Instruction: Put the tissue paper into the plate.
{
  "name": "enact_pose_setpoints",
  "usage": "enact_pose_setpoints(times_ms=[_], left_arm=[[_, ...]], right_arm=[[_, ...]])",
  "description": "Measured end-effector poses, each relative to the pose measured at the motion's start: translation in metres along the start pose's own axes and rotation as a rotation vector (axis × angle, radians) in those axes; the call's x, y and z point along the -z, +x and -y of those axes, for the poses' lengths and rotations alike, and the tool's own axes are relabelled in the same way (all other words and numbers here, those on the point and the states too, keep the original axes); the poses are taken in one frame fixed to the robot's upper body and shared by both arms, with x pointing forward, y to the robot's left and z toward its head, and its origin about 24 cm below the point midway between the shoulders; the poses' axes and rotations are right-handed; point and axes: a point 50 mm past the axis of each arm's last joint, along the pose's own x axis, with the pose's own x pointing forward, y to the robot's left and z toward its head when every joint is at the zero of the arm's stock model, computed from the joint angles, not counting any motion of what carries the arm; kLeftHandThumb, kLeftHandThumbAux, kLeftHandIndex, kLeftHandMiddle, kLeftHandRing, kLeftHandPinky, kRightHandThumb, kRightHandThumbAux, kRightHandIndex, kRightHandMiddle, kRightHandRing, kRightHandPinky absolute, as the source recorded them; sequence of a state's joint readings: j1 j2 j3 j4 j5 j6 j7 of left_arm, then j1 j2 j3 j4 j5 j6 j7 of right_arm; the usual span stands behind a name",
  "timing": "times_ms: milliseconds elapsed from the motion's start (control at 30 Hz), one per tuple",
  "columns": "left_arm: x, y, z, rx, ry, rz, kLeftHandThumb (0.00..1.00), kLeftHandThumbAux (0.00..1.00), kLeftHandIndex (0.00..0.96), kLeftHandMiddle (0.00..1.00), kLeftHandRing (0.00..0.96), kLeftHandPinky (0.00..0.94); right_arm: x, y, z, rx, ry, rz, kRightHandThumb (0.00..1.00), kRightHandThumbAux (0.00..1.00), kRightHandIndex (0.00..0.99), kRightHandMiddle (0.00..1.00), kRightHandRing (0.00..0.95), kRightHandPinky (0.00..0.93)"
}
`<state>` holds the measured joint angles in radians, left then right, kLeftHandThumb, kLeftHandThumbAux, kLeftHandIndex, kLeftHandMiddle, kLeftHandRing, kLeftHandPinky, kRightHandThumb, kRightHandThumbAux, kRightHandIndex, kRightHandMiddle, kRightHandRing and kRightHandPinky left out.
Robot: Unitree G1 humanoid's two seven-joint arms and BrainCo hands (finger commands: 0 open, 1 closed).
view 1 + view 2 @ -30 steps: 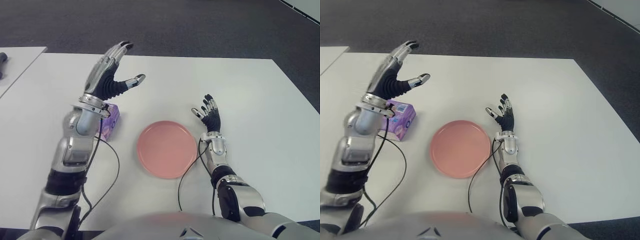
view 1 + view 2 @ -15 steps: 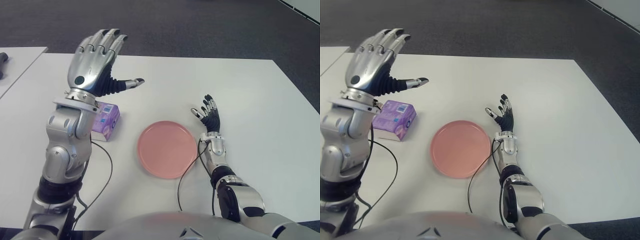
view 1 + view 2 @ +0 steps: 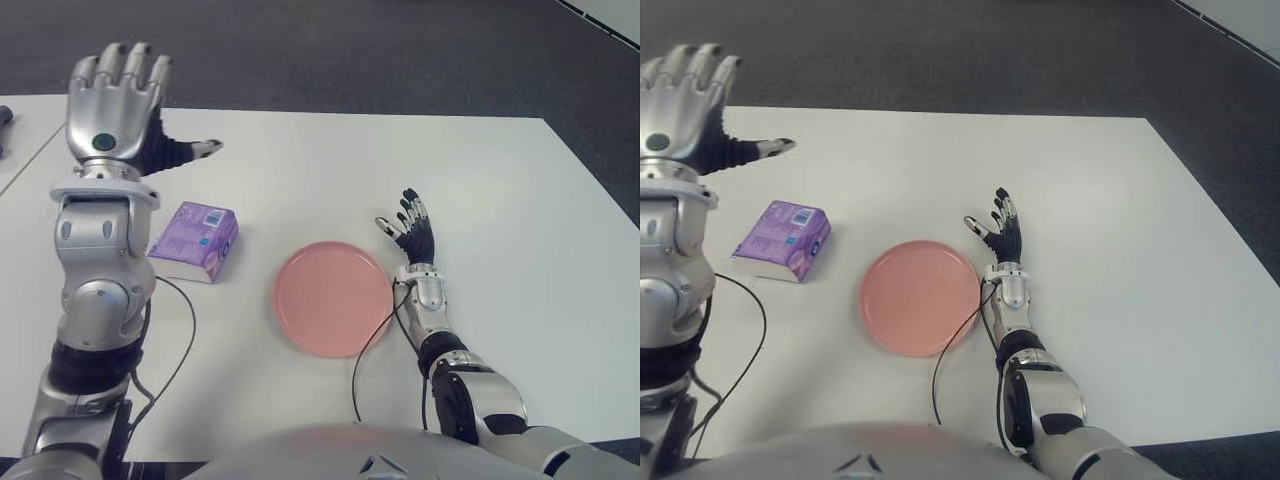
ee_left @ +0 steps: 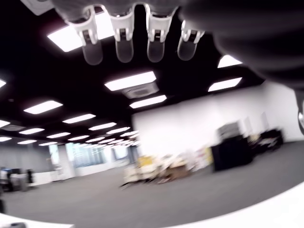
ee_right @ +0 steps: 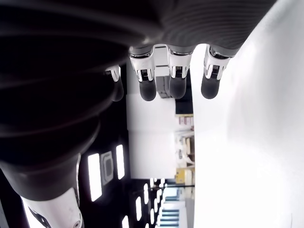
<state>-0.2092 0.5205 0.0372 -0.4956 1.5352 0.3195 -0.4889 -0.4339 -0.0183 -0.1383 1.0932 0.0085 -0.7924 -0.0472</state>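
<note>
Tissue pack (image 3: 195,241) on table, below raised left robot hand (image 3: 115,100)

white table (image 3: 500,190), tissue pack (image 3: 195,241), pink plate (image 3: 333,298)

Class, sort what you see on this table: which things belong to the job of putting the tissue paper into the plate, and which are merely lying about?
Belonging to the job:
- purple tissue paper pack, lying left of the plate
- round pink plate, nothing in it
- left hand, raised, fingers spread

Merely about:
- right hand, open, right of the plate
- black cable
- white table
</note>
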Motion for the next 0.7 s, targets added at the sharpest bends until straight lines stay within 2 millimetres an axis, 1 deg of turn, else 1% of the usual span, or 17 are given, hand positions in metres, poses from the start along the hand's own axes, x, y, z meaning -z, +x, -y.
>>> enact_pose_setpoints(times_ms=[133,367,500,700], left_arm=[[0.004,-0.002,0.023,0.105,0.07,-0.044,0.017,0.264,0.0,0.0,0.0,0.0],[0.006,0.0,0.048,0.305,0.163,-0.1,0.005,0.205,0.0,0.0,0.0,0.0],[0.003,-0.001,0.057,0.385,0.207,-0.109,0.001,0.166,0.0,0.0,0.0,0.0],[-0.001,-0.002,0.07,0.484,0.269,-0.125,0.0,0.137,0.0,0.0,0.0,0.0]], right_arm=[[0.0,0.0,0.0,0.001,-0.001,0.0,0.08,0.783,0.006,0.0,0.0,0.018],[0.0,0.0,0.0,0.0,0.0,0.0,0.08,0.783,0.006,0.0,0.0,0.018],[0.0,0.0,0.0,-0.002,0.001,0.001,0.08,0.783,0.006,0.0,0.0,0.018],[0.0,0.0,0.0,-0.004,0.001,0.001,0.08,0.783,0.006,0.0,0.0,0.018]])
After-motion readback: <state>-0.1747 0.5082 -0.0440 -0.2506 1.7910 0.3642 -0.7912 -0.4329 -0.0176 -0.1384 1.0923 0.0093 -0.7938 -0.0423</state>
